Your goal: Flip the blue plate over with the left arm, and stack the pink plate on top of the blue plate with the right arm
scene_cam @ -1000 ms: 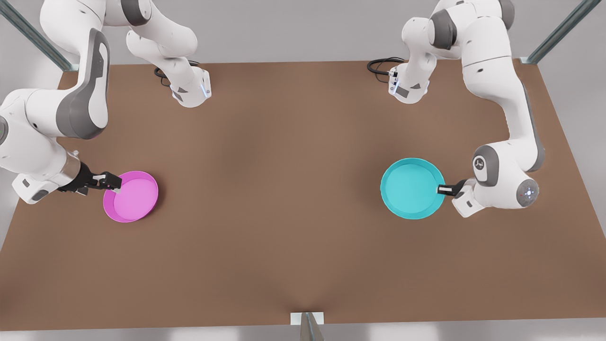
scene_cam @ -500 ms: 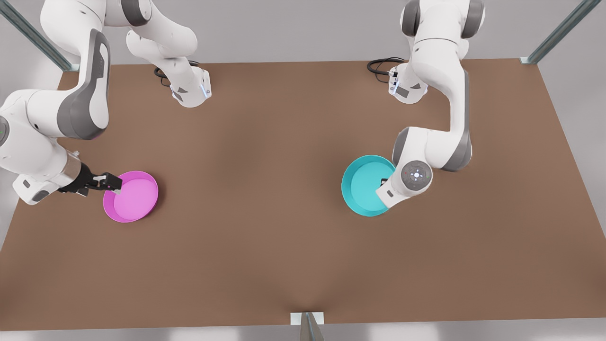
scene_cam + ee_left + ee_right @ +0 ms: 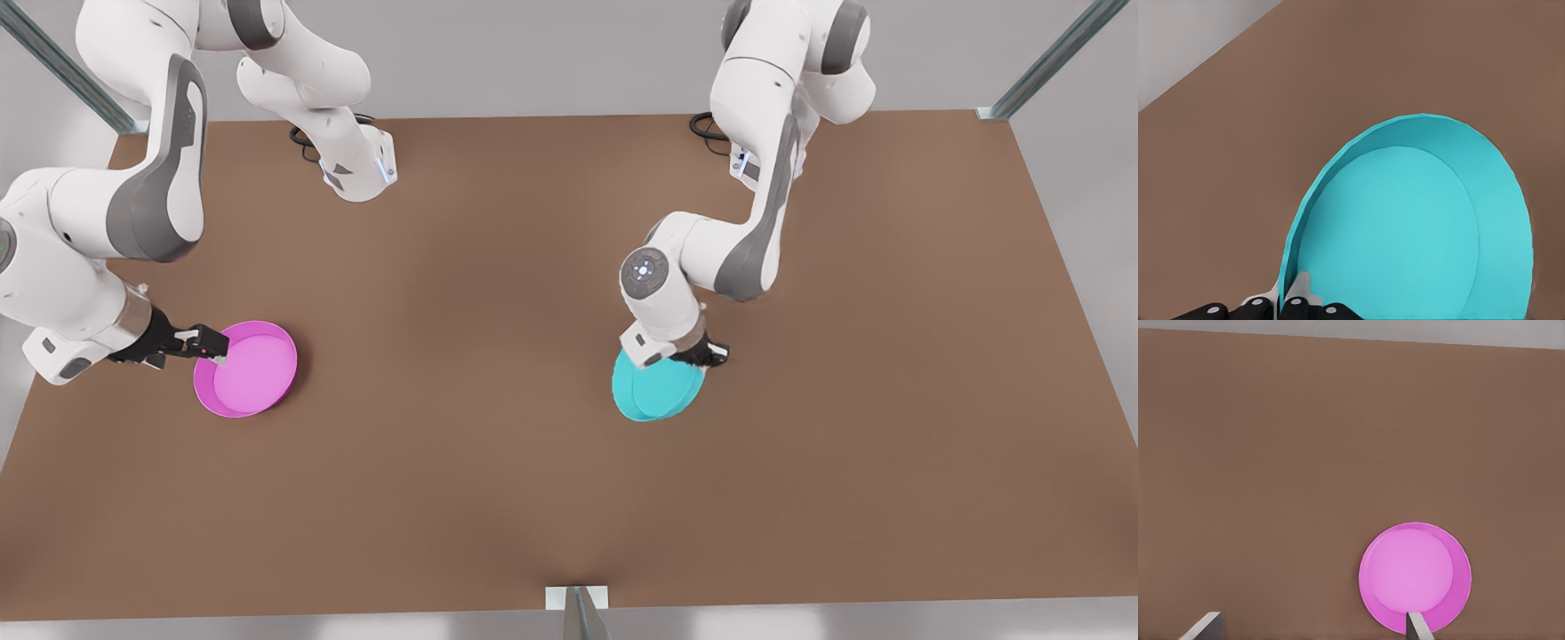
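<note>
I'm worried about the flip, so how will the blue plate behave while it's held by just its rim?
The blue plate probably stays stiff: pinched at its rim by the left gripper, it hangs tilted without sagging. It looks thin and shallow, so likely light. With so narrow a grip, it could pivot or slip. The right gripper waits, open, at the pink plate.

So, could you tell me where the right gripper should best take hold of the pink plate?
Probably the raised rim of the pink plate, on the edge toward the front view's left. The plate lies flat and hollow side up, and the open right gripper already hovers at that edge.
</note>
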Motion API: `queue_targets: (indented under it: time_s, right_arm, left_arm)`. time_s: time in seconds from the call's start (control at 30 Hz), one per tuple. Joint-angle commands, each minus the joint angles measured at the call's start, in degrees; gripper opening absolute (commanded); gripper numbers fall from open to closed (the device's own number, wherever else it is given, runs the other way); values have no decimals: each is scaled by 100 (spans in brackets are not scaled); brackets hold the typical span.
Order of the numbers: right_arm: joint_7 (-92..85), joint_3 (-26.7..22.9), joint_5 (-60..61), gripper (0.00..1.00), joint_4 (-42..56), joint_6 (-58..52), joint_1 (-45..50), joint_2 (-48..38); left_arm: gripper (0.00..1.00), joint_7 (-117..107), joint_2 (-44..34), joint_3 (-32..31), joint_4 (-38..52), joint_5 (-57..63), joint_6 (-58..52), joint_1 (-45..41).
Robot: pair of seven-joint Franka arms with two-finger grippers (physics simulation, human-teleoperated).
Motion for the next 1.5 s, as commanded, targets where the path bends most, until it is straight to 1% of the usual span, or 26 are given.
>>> queue_targets:
  time_s: [0.0,0.07,0.23,0.37,0.5,0.6,0.7,1.0,1.03,1.1,1.2,1.27,1.3,1.33,1.37,1.47]
  right_arm:
    - [0,0,4,100,0,0,0,0]
    - [0,0,-5,100,0,0,0,0]
    - [0,0,-5,100,0,35,0,0]
    - [0,0,-5,100,0,35,0,0]
    - [0,0,4,100,0,35,0,0]
    - [0,-9,-5,100,-9,26,-17,0]
    - [0,-9,-5,100,0,26,-26,-9]
    - [18,0,-5,100,167,-44,0,-141]
    - [18,-18,48,100,325,-61,-17,-149]
    - [18,-9,-5,100,457,-141,-9,-132]
    - [9,-35,-84,100,457,-149,-26,-141]
    - [-9,-44,-111,100,457,-211,-96,-140]
    - [-9,-167,-146,100,457,-211,-105,-150]
    - [-96,-167,-312,100,413,-220,-114,-141]
    - [-132,-158,-242,100,352,-456,-79,-141]
    - [-351,-158,276,100,176,-404,-263,-35]
  left_arm:
    - [21,-28,4,2,-1,177,16,-42]
    - [21,-380,22,-7,-18,660,78,-252]
    - [21,-1426,347,-7,-18,1715,69,-798]
    - [21,-2137,409,-7,-89,2823,-1,-1202]
    - [21,-2946,584,-7,-97,3631,-256,-1501]
    - [21,-3473,760,-7,-89,4299,-739,-1668]
    - [21,-3509,1006,-7,-71,4861,-1205,-1896]
    - [21,-3509,1771,-7,-71,5582,-2040,-2380]
    - [21,-3509,1867,-7,-71,5635,-2093,-2389]
    - [21,-3518,2131,-130,-10,5662,-2348,-2406]
    - [21,-3518,2483,-130,70,5670,-2453,-2432]
    - [21,-3509,2623,-183,122,5679,-2523,-2441]
    - [21,-3509,2658,-183,122,5679,-2523,-2441]
    - [21,-3518,2711,-183,131,5679,-2532,-2441]
    - [21,-3509,2816,-183,166,5679,-2532,-2459]
    - [21,-3526,2992,-236,237,5846,-2620,-2494]
